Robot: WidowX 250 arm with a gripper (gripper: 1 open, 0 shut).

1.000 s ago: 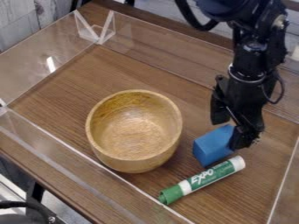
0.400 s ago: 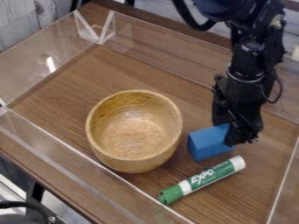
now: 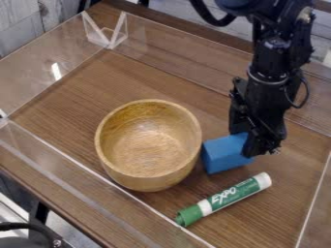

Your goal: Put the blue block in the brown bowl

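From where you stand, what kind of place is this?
Probably a lab or workshop robot test table: a black robot arm is mounted over a wooden tabletop, with a bowl and marker set out.

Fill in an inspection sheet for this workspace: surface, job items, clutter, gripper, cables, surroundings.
Surface: brown wooden table, wood grain showing
Blue block: on the table, right beside the bowl and not in it
Brown bowl: upright, nothing seen inside
Clutter: green-and-white marker lying in front of the block
Gripper: closed on the blue block's far end
Cables: black cable at the lower left edge
Surroundings: clear plastic-looking object at the table's far left edge; grey floor area beyond
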